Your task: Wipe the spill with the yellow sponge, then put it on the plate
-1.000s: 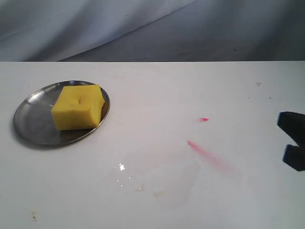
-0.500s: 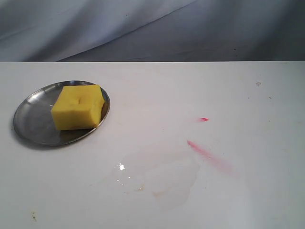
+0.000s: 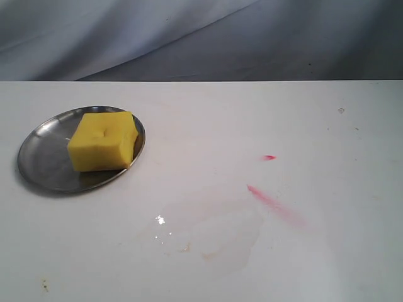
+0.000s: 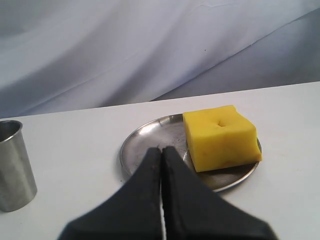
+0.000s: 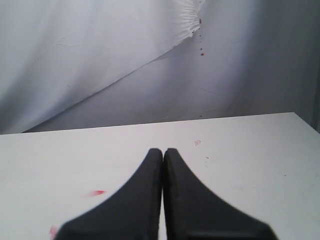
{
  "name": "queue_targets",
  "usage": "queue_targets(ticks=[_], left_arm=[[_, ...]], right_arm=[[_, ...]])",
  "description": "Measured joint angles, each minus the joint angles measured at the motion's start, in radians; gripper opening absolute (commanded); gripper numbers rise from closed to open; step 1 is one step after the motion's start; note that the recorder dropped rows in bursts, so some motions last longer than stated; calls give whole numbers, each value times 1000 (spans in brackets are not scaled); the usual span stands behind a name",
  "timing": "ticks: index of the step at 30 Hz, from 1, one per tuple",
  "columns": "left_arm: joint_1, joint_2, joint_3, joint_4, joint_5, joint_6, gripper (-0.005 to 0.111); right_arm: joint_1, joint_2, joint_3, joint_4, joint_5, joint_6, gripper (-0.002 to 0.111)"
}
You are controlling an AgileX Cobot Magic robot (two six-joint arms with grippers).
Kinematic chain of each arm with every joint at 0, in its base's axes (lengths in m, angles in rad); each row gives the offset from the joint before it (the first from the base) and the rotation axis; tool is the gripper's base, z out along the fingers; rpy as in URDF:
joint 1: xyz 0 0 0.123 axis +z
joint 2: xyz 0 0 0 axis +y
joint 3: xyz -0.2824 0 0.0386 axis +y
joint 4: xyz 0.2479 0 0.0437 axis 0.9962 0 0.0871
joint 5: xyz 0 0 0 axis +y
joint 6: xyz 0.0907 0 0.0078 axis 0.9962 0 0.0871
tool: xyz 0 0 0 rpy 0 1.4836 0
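Sponge (image 3: 104, 141) on plate (image 3: 39, 162) | left tool (image 4: 162, 151), right tool (image 5: 163, 151) — clenched, empty | spill (image 3: 208, 255) faint, edges unclear

**Bright yellow on silver, over white**
The sponge (image 3: 102, 139) is plain bright yellow and the plate (image 3: 41, 165) shiny silver-grey. The worktop (image 3: 208, 113) is white, marked by pink-red streaks (image 3: 267, 199), a small red fleck (image 3: 269, 157) and faint tan traces of the spill (image 3: 208, 255) inside a clear, glossy wet patch (image 3: 227, 229). The cloth (image 3: 189, 38) behind is blue-grey, the cup (image 4: 14, 165) dull silver. The left tool (image 4: 162, 150) and right tool (image 5: 163, 151) are matte black.
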Motion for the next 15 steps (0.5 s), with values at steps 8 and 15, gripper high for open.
queue_targets(ticks=[8,15], left_arm=[[0,0,0,0,0,0,0],[0,0,0,0,0,0,0]], right_arm=[[0,0,0,80,2,-89,0],[0,0,0,85,16,-98,0]])
